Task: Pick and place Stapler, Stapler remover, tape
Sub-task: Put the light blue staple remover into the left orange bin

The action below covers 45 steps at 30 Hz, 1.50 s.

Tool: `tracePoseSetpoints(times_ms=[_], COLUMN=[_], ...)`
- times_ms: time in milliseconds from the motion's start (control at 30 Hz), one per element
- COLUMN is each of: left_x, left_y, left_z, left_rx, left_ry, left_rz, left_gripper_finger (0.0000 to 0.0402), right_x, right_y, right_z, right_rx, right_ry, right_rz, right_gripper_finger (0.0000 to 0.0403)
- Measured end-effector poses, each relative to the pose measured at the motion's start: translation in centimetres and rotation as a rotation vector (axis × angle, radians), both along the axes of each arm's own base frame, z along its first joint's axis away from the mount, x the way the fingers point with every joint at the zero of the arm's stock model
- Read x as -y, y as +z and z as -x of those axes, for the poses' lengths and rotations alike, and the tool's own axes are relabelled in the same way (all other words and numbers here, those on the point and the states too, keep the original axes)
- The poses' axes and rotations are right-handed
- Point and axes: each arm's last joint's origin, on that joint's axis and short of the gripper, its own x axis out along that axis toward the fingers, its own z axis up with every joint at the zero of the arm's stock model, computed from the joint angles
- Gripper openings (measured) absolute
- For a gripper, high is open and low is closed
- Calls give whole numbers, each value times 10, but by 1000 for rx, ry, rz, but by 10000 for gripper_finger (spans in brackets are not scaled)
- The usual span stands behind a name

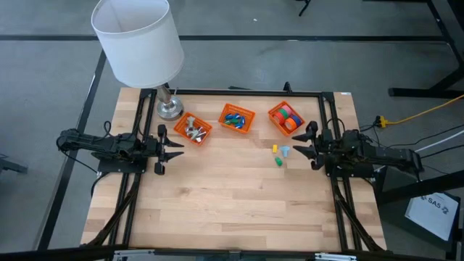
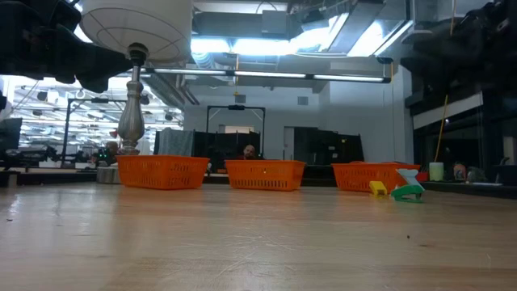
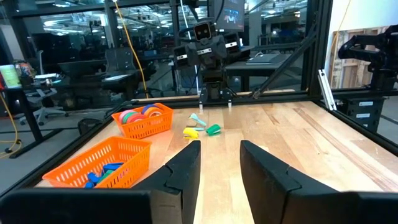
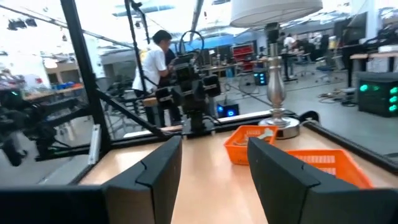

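Note:
Three orange baskets stand in a row at the table's far side. The right one [image 1: 286,118] holds the tape, several small rolls in pink, orange and green [image 3: 140,113]. The middle one [image 1: 237,118] holds small blue blocky pieces, and the left one [image 1: 192,129] silvery pieces. Which of these are the stapler and the stapler remover I cannot tell. A yellow [image 1: 275,149], a light blue [image 1: 284,151] and a green [image 1: 278,162] small piece lie loose on the wood. My left gripper [image 1: 174,148] is open over the left edge. My right gripper [image 1: 301,148] is open beside the loose pieces.
A lamp with a white shade [image 1: 138,40] stands on a metal base [image 1: 170,109] at the far left corner, next to the left basket. A black frame rail [image 1: 239,93] runs along the far edge. A person [image 4: 155,56] stands in the room beyond the table.

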Motion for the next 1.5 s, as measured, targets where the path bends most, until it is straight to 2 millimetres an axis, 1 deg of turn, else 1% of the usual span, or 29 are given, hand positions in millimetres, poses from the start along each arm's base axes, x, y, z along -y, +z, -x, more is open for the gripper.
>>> tracePoseSetpoints(times_ms=[400,600,633,700,767,833,933,1033,1133,1300,1500], left_x=[0,0,0,0,0,0,0,0,0,0,0], left_y=[0,0,0,0,0,0,0,0,0,0,0], left_z=[0,0,0,0,0,0,0,0,0,0,0], left_rx=[0,0,0,0,0,0,0,0,0,0,0], left_ry=[0,0,0,0,0,0,0,0,0,0,0], left_rz=[0,0,0,0,0,0,0,0,0,0,0], left_gripper_finger=[111,107,107,108,109,111,111,109,107,109,111], right_x=[-1,1,2,3,4,5,6,7,7,7,7], right_y=[-5,-15,-16,-10,-3,0,5,9,9,-1,-16], right_z=[-5,-11,-13,-16,-19,-23,-27,-31,-34,-36,-30], right_rx=[-69,-192,-222,-252,-297,-376,-486,-578,-649,-749,-913], right_ry=[-59,-143,-155,-192,-222,-247,-315,-380,-397,-405,-468], right_rz=[21,39,42,35,9,-34,-134,-221,-252,-308,-382], right_gripper_finger=[188,188,188,188,188,188,188,188,188,188,188])
